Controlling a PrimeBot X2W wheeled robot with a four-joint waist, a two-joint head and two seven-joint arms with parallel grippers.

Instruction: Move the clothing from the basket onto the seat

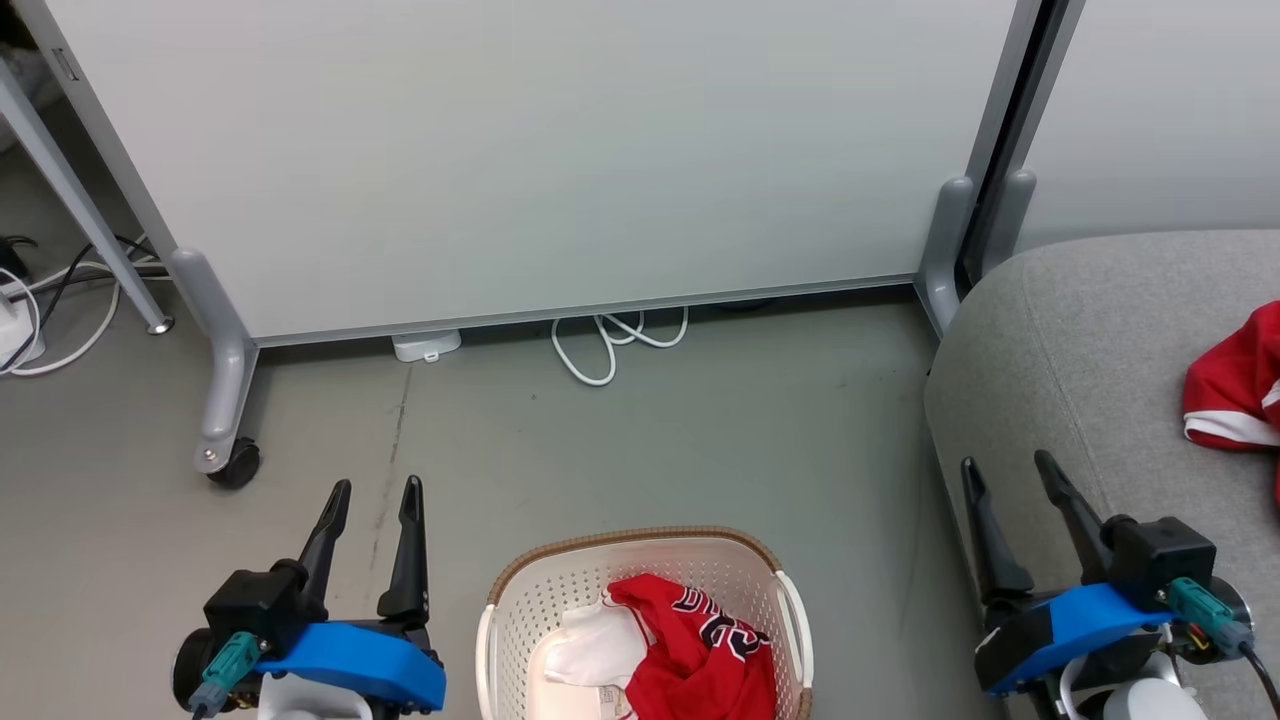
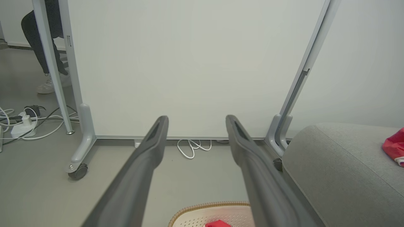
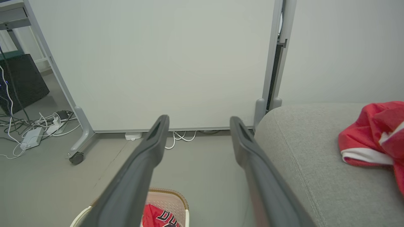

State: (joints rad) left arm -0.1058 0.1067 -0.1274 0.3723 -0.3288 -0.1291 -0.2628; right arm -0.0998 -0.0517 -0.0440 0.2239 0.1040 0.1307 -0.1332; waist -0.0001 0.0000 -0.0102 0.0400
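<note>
Low in the head view, between the two arms, the cream perforated laundry basket (image 1: 640,538) is seen on the floor (image 1: 700,430). A red jersey (image 1: 700,655) with black-and-white lettering is bunched inside it, beside a white patch (image 1: 585,648) whose nature cannot be told. A second red garment (image 1: 1235,385), trimmed with a white stripe, is found lying on the grey upholstered seat (image 1: 1060,380), well apart from the basket. Two garments are thus counted, one in each place, along with one basket and one seat; whether more cloth is hidden under the jersey cannot be told. The left gripper (image 1: 378,483) and the right gripper (image 1: 1005,460) are both held with fingers spread and nothing between them, the left over the floor just beside the basket, the right over the seat's edge. The jersey is judged to be light, limp and rather slick, so it is expected to sag and trail when lifted. It is best pinched at the raised fold (image 1: 645,592) near the basket's far wall, with several layers gathered so that it is not slipped free or snagged on the woven-look rim.
</note>
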